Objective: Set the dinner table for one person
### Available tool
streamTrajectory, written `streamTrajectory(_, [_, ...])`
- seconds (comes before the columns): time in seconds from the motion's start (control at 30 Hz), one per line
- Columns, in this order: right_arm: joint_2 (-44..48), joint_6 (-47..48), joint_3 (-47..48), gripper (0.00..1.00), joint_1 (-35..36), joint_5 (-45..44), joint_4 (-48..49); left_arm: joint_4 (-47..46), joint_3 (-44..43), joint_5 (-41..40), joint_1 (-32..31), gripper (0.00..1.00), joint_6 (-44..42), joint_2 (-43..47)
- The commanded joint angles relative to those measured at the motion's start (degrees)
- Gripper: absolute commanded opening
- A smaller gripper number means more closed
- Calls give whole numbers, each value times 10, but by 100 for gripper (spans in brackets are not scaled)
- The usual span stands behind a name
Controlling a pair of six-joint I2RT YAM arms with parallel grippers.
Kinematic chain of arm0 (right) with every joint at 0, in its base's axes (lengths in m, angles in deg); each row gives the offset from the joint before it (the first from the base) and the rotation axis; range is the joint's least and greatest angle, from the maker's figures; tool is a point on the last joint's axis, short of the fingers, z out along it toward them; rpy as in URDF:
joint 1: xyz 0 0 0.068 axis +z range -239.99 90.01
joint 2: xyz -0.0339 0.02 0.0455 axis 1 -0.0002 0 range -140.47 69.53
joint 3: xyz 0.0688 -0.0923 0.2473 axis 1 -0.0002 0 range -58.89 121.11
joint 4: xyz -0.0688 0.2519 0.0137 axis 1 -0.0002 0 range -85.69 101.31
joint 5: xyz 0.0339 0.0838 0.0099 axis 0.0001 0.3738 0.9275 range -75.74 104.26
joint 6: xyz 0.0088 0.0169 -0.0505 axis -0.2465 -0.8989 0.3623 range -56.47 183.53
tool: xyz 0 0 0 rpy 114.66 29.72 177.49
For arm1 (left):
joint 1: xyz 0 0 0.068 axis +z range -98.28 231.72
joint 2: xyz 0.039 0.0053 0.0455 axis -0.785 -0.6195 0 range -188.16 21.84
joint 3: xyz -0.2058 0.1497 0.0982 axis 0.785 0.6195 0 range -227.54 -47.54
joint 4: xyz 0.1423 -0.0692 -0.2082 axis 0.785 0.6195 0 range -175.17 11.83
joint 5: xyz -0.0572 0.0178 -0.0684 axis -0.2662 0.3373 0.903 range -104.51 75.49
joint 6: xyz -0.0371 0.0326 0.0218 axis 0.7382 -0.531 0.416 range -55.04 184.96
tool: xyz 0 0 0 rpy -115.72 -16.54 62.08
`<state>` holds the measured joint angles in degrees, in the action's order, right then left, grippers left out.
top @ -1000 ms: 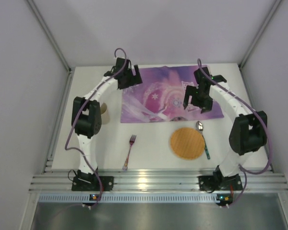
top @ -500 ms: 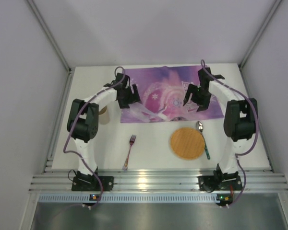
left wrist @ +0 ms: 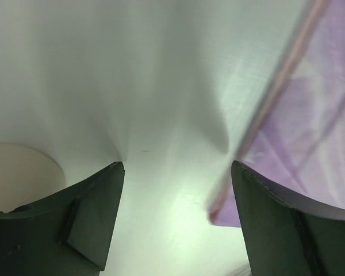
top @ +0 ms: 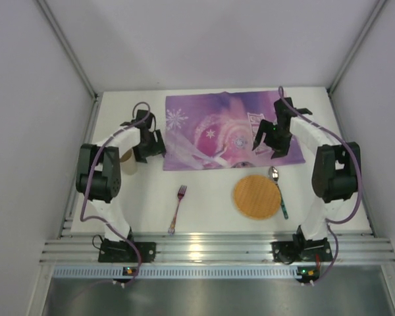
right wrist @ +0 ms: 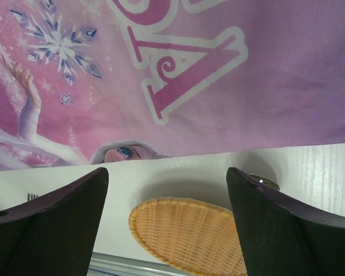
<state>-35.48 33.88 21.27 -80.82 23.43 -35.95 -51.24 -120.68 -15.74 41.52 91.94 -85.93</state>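
Note:
The white dinner table (top: 210,210) holds a purple printed placemat (top: 227,128) at the back middle. My left gripper (top: 149,143) is open and empty, low over bare tabletop (left wrist: 161,115) just off the placemat's left edge (left wrist: 310,132). My right gripper (top: 270,139) is open and empty over the placemat's near right part (right wrist: 218,69). A round woven plate (top: 256,196) lies near the placemat's front edge and also shows in the right wrist view (right wrist: 190,230). A spoon (top: 277,191) lies right of the plate. A fork (top: 178,209) lies front left.
A tan cup (top: 127,160) stands left of the placemat, partly hidden by my left arm; its side shows in the left wrist view (left wrist: 17,172). A ribbed aluminium rail (top: 217,250) edges the near side. Grey walls close in both sides and the back.
My left gripper has moved left and nearer, off the placemat's top left corner to the bare table beside the cup. My right gripper has shifted slightly. The placemat's left part is uncovered.

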Motion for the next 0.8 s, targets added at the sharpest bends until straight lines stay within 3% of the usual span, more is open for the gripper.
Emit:
streamTrajectory(0.0, [37,-2,-4,85,5,9,17,20,-2,-44,30,80,-48,53])
streamTrajectory(0.37, [27,6,33,84,19,9,30,22,-128,35,-6,83,-37,60])
streamTrajectory(0.5, [-22,-1,66,58,39,36,86,-14,-133,88,-11,83,-3,78])
streamTrajectory(0.6, [-80,-15,86,31,41,64,116,-101,-93,165,-18,83,41,71])
streamTrajectory(0.63, [-107,-22,90,14,42,71,119,-126,-69,204,-21,83,56,62])
streamTrajectory(0.67, [-119,-24,98,7,41,74,120,-144,-65,211,-30,83,75,52])
streamTrajectory(0.7, [-128,-27,101,0,42,73,118,-148,-67,217,-35,83,82,28])
streamTrajectory(0.77, [-149,-31,100,0,46,74,120,-153,-74,218,-48,82,89,2])
